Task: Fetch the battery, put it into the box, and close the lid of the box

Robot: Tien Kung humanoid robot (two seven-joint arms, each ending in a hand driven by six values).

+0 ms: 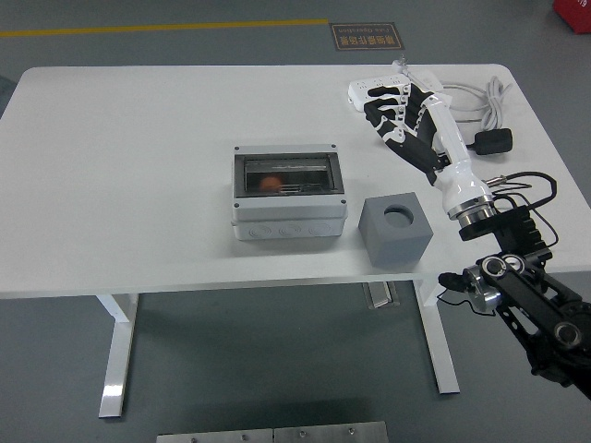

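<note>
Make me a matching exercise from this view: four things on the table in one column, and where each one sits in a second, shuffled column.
Things:
1. box
2. grey block
3. power strip
4. robot hand

Places:
A. far right part of the table, partly under the robot hand
B. middle of the table, clear lid shut
C. raised over the power strip, fingers half curled
D. just right of the box, round hole on top

Pairs: 1-B, 2-D, 3-A, 4-C

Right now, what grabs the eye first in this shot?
The grey box at the table's middle, its clear lid shut over something orange inside. Right of it stands a grey cube with a round hole on top. The right hand hangs half closed above the white power strip at the far right, touching neither.
</note>
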